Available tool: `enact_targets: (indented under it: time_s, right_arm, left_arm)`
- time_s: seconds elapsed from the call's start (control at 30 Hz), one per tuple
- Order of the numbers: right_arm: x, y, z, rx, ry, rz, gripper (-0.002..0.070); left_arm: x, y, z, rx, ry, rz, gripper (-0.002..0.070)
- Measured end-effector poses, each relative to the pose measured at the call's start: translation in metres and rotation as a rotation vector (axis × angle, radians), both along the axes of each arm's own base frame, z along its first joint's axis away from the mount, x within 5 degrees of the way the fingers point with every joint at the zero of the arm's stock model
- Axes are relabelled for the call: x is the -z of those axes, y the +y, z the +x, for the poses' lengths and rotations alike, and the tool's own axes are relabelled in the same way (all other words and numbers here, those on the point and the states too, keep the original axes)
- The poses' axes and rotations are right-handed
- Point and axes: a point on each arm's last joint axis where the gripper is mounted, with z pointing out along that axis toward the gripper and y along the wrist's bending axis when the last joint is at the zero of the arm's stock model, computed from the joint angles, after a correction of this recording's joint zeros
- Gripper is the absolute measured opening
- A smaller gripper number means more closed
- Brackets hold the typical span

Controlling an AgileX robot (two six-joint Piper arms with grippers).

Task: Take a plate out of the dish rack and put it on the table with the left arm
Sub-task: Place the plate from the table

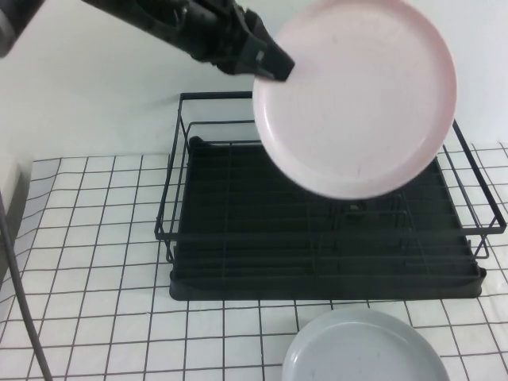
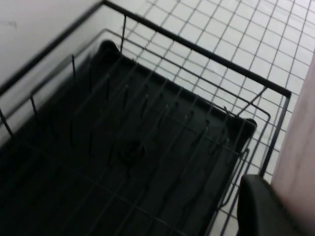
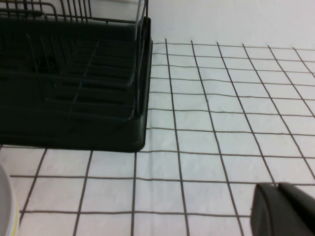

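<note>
My left gripper [image 1: 274,65] is shut on the rim of the pale pink plate [image 1: 357,95] and holds it high in the air, face towards the camera, above the black wire dish rack [image 1: 182,159]. In the left wrist view the plate [image 2: 300,147] fills one edge beside one black fingertip [image 2: 261,206], with the empty dish rack [image 2: 123,147] below. My right gripper [image 3: 280,209] shows only in the right wrist view, fingers together, low over the gridded table [image 3: 221,123] beside the rack [image 3: 74,88].
A grey-blue plate [image 1: 361,349] lies on the table [image 1: 95,262] in front of the rack, near the front edge. A black cable [image 1: 20,309] runs down the left side. A white wall stands behind the rack.
</note>
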Motion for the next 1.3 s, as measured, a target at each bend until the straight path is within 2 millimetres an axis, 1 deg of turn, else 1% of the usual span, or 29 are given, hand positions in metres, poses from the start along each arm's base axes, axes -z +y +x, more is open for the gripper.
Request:
enact_targets:
  time_s: [0.07,0.17,0.23,0.3,0.37,0.47,0.5,0.6,0.67,0.77,0.93,1.03,1.3]
  right_arm:
    - [0.000,0.000,0.000,0.000,0.000,0.000,-0.0001]
    - [0.000,0.000,0.000,0.000,0.000,0.000,-0.0001]
    - [0.000,0.000,0.000,0.000,0.000,0.000,-0.0001]
    - [0.000,0.000,0.000,0.000,0.000,0.000,-0.0001]
    - [0.000,0.000,0.000,0.000,0.000,0.000,-0.0001]
    - [0.000,0.000,0.000,0.000,0.000,0.000,-0.0001]
    - [0.000,0.000,0.000,0.000,0.000,0.000,-0.0001]
    - [0.000,0.000,0.000,0.000,0.000,0.000,-0.0001]
    - [0.000,0.000,0.000,0.000,0.000,0.000,-0.0001]
    - [0.000,0.000,0.000,0.000,0.000,0.000,-0.0001]
    - [0.000,0.000,0.000,0.000,0.000,0.000,-0.0001]
    - [0.000,0.000,0.000,0.000,0.000,0.000,-0.0001]
    - [0.000,0.000,0.000,0.000,0.000,0.000,-0.0001]
  left_arm:
    - [0.006,-0.008,-0.005,-0.017,0.045,0.050,0.0058]
    - [0.015,-0.024,-0.019,-0.040,0.084,0.154,0.0058]
    - [0.020,-0.036,-0.033,-0.026,0.091,0.213,0.0058]
    - [0.027,-0.052,-0.052,0.018,0.124,0.241,0.0058]
    - [0.037,-0.063,-0.068,0.052,0.158,0.260,0.0058]
    - [0.053,-0.074,-0.088,0.065,0.192,0.269,0.0058]
    - [0.059,-0.074,-0.092,0.060,0.200,0.271,0.0057]
    - [0.086,-0.071,-0.103,0.025,0.235,0.280,0.0057]
    - [0.104,-0.067,-0.109,-0.014,0.266,0.274,0.0057]
    - [0.126,-0.063,-0.115,-0.068,0.309,0.244,0.0057]
    - [0.151,-0.061,-0.120,-0.132,0.384,0.207,0.0057]
    - [0.161,-0.058,-0.123,-0.159,0.432,0.214,0.0057]
    - [0.175,-0.057,-0.124,-0.185,0.515,0.243,0.0057]
